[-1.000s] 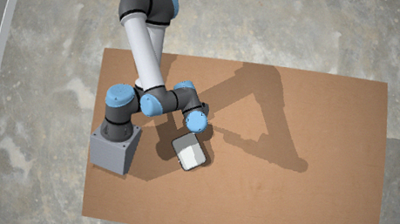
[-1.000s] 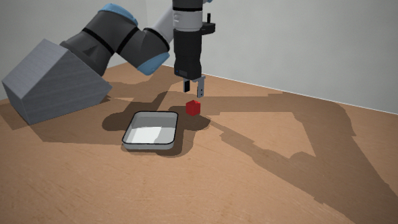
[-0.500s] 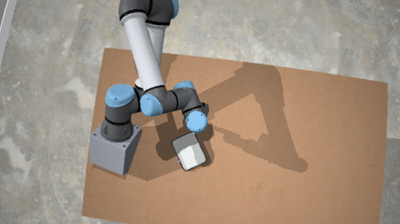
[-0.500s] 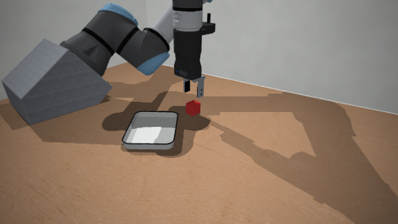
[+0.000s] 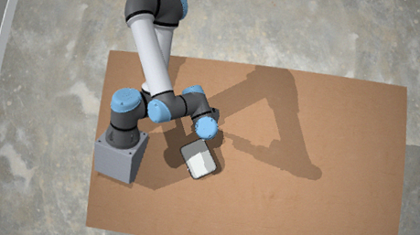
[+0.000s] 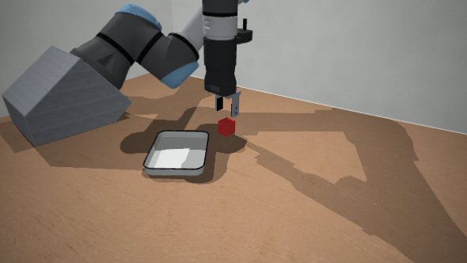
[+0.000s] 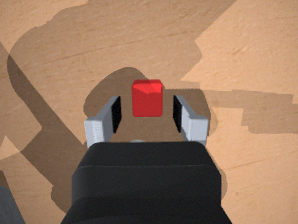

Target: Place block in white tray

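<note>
Exterior view, L to R: grey pedestal block [image 6: 59, 99] at far left w/ the arm's dark joints and blue caps leaning over it; then the white tray [image 6: 176, 168], dark-rimmed, lying flat on the brown table [image 6: 277, 206], partly in the arm's shadow, nothing in it. Just R of the tray's far corner sits the red block [image 6: 226, 126], on the table, near the tray but apart from it. Directly above the block hangs the gripper [image 6: 228, 106], pointing straight down, fingertips a bit above the block's top, not touching. Further R only long arm shadows across the table and a grey wall behind. Wrist view, L to R: left finger [image 7: 101, 125], the block [image 7: 147, 98] centred in the gap, right finger [image 7: 192, 123]; fingers spread wide, almost fully, w/ clear gaps on both sides of the block, gripping nothing. Gripper's black body fills the lower part of that view. Top view, L to R: pale floor [image 5: 57, 91], pedestal [image 5: 118, 162] at the table's left edge, arm folded back then forward, wrist's blue cap [image 5: 206, 127] covering the block so it can't be seen, tray [image 5: 196, 172] just below it, turned at an angle to the table's edges; rest of the table to the R carries shadow.
</note>
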You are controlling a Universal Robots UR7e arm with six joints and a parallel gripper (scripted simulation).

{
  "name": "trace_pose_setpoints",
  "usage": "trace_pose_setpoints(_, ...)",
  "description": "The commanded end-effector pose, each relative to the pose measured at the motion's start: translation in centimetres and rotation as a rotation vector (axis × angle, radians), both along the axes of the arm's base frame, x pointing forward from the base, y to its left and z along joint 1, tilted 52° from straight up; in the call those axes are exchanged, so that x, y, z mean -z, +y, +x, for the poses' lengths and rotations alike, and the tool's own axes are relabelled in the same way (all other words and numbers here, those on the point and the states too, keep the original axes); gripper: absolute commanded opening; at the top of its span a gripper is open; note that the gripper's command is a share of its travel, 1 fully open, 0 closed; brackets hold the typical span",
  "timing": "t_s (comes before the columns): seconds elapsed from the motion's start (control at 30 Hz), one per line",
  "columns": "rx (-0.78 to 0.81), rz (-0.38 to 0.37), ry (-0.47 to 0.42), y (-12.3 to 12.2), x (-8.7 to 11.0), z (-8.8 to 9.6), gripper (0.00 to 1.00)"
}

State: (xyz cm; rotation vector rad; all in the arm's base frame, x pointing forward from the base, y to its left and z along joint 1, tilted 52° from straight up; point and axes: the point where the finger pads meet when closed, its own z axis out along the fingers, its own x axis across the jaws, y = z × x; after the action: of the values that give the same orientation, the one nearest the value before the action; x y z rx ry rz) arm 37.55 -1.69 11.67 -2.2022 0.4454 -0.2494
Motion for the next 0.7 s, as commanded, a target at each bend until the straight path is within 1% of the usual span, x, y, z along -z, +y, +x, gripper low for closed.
trace_pose_setpoints(0.0, 0.000, -0.001, 0.000, 0.31, 0.29, 0.17, 0.98)
trace_pose_setpoints(0.2, 0.000, -0.001, 0.000, 0.84, 0.75, 0.41, 0.98)
trace_pose_setpoints(0.67, 0.000, -0.001, 0.000, 1.27, 1.12, 0.60, 0.98)
